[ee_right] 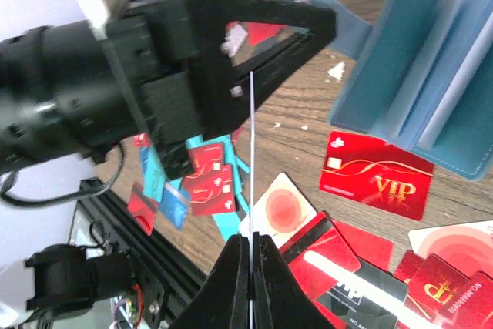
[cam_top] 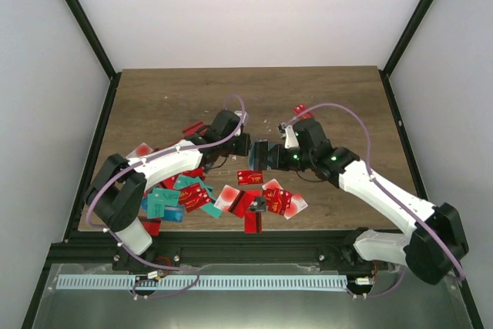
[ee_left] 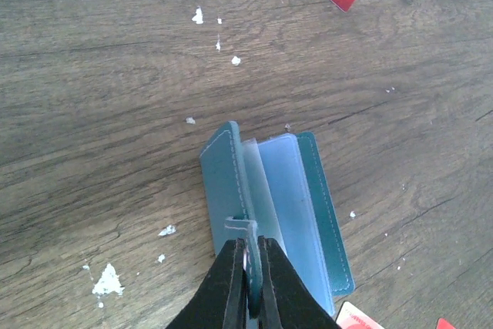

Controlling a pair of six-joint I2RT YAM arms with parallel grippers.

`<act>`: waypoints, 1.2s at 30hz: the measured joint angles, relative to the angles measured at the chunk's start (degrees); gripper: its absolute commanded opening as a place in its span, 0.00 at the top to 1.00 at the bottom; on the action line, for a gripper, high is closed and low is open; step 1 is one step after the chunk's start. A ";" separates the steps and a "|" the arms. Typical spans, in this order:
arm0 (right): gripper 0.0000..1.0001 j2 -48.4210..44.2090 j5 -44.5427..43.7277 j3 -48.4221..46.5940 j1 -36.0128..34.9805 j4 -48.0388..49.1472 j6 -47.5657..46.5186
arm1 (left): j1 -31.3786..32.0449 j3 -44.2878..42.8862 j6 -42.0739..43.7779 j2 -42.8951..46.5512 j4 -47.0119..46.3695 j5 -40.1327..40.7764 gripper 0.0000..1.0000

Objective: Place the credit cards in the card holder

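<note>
The left gripper point(ee_left: 250, 256) is clamping shut on a small tab point(ee_left: 243, 229) at the holder's near edge. It is propping the teal holder point(ee_left: 296, 190) open over the table point(ee_left: 92, 113), near its middle, so that the pale inner leaves are fanning apart. Whether the holder is touching the wood cannot be told. Just right of it, the right gripper point(ee_right: 250, 244) is pinching a card point(ee_right: 251, 152) shut between its fingers. The card is showing edge-on as a thin pale line. From the right wrist, that edge is pointing at the left gripper's black body, while the holder is sitting off to the right. Most other cards point(cam_top: 231, 199) are lying scattered nearer the bases. The step in hand looks to be feeding this card into a pocket. To do it well, the right wrist should be turning until the card's plane matches the leaves. Its leading edge should be aiming into one gap, well off the left fingers. The left should be gripping firmly while the card is sliding in slowly, since a skewed entry would likely be buckling the card or folding a leaf.
</note>
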State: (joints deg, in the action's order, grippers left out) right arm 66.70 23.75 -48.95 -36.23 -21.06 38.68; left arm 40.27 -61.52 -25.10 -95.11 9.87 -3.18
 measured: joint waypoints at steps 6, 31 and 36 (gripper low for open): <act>0.99 5.62 -5.68 -1.18 -0.37 -1.29 2.99 | 0.20 0.37 -0.22 0.00 -0.22 0.37 0.96; 0.99 15.23 -23.80 -1.16 2.03 -2.64 4.46 | -0.17 4.48 -0.22 -2.34 2.69 7.50 0.96; 0.99 17.44 -23.61 -1.16 2.97 -1.11 3.45 | -0.37 4.74 -0.20 -2.93 2.78 8.00 0.96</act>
State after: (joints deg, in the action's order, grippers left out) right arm 84.14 0.14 -50.11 -33.26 -22.17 42.13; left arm 39.90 -56.77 -25.30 -98.04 12.64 4.82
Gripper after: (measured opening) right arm 0.020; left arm 0.048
